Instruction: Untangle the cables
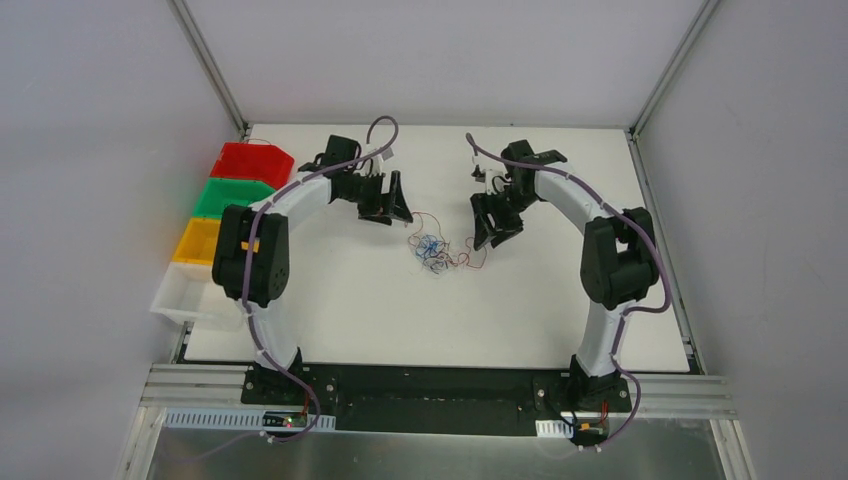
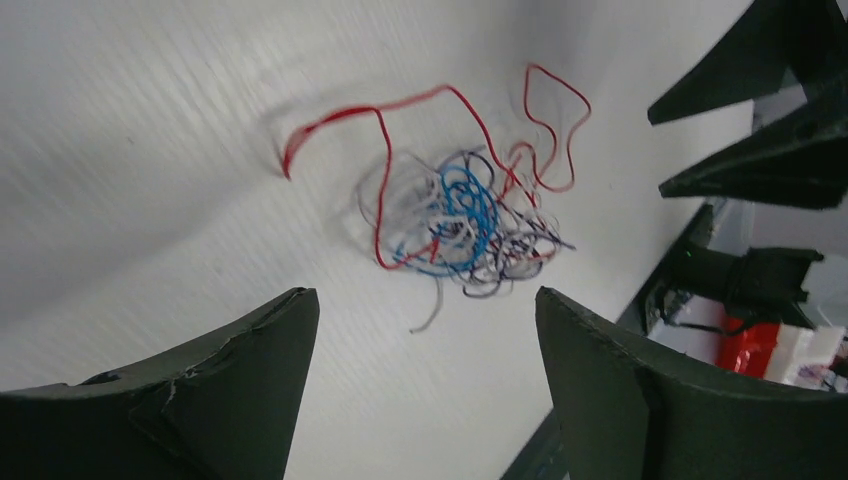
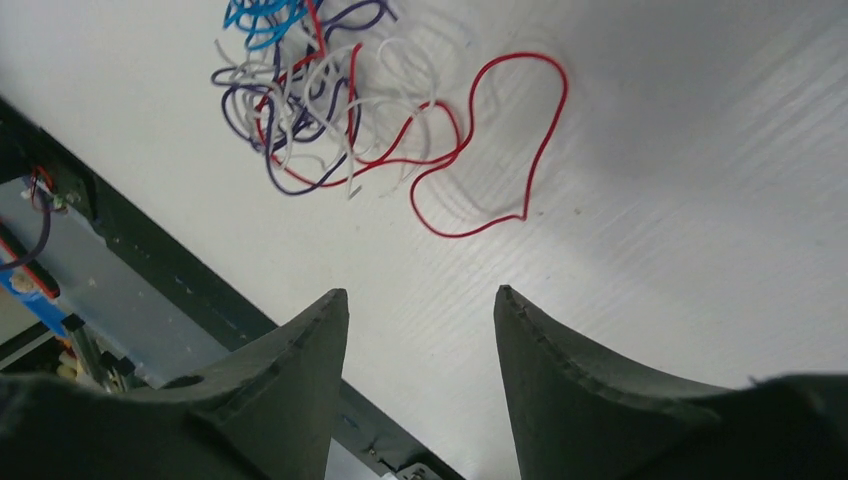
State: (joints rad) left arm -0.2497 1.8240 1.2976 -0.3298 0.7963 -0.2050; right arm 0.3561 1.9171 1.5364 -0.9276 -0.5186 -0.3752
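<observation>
A tangle of thin cables [image 1: 437, 249], red, blue, white and purple, lies on the white table between my two arms. In the left wrist view the tangle [image 2: 465, 215] sits ahead of my fingers, with a long red loop trailing out. My left gripper [image 2: 427, 300] is open and empty, raised to the left of the tangle [image 1: 395, 205]. In the right wrist view the tangle [image 3: 300, 100] lies ahead, with a red loop [image 3: 500, 150] to its right. My right gripper [image 3: 420, 295] is open and empty, just right of the tangle [image 1: 492, 225].
Red [image 1: 250, 162], green [image 1: 232, 197], yellow [image 1: 198, 241] and white [image 1: 190, 295] bins stand in a row along the table's left edge. The black rail [image 1: 430, 385] with the arm bases runs along the near edge.
</observation>
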